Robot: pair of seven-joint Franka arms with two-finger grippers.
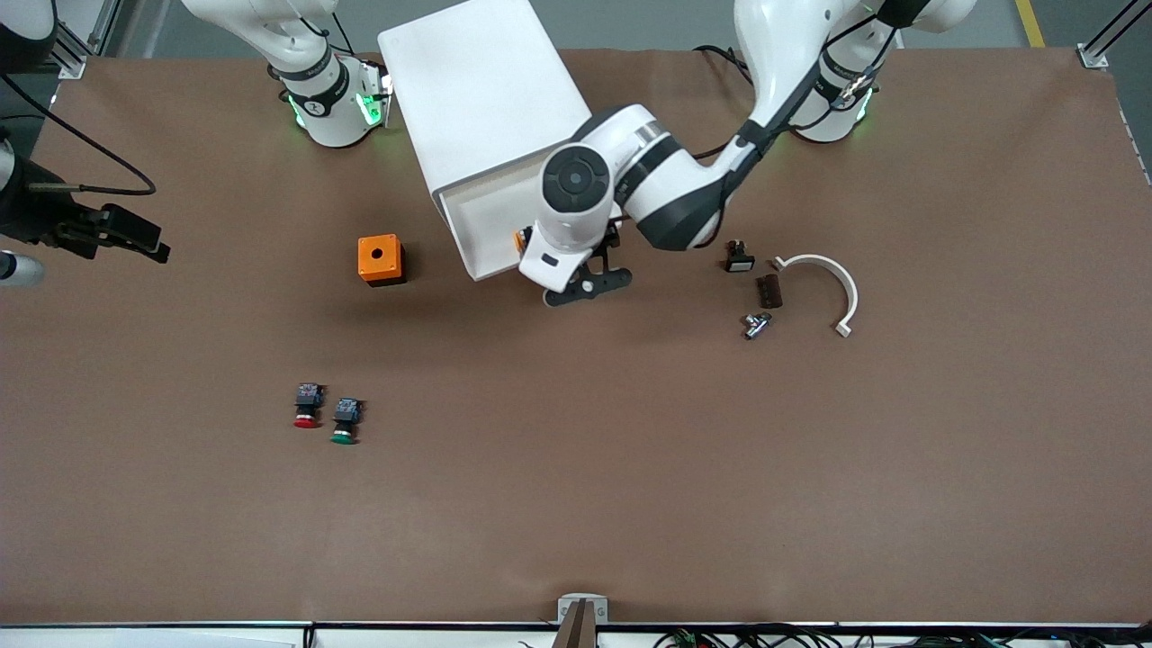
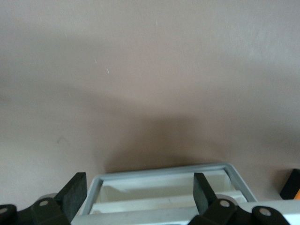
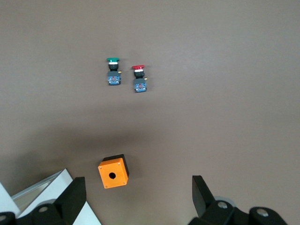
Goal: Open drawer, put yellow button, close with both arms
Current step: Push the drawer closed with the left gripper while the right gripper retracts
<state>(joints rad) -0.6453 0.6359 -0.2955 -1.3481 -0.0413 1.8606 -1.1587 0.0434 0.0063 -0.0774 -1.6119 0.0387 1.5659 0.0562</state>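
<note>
The white cabinet (image 1: 477, 90) stands by the robots' bases with its top drawer (image 1: 477, 225) pulled open. My left gripper (image 1: 587, 284) hangs over the drawer's front part, open and empty. In the left wrist view it (image 2: 138, 194) straddles the drawer's rim (image 2: 159, 171). A small orange-capped piece, the yellow button (image 1: 520, 239), shows in the drawer beside the left hand, mostly hidden by it. An orange and black bit (image 2: 291, 185) sits at the left wrist view's edge; I cannot tell what it is. My right gripper (image 1: 135, 236) waits open, high over the right arm's end of the table (image 3: 136, 197).
An orange box with a hole (image 1: 380, 259) (image 3: 112, 173) stands beside the drawer. A red-capped button (image 1: 307, 407) and a green-capped one (image 1: 345, 421) lie nearer to the camera. A white curved piece (image 1: 823, 288) and small parts (image 1: 756, 324) lie toward the left arm's end.
</note>
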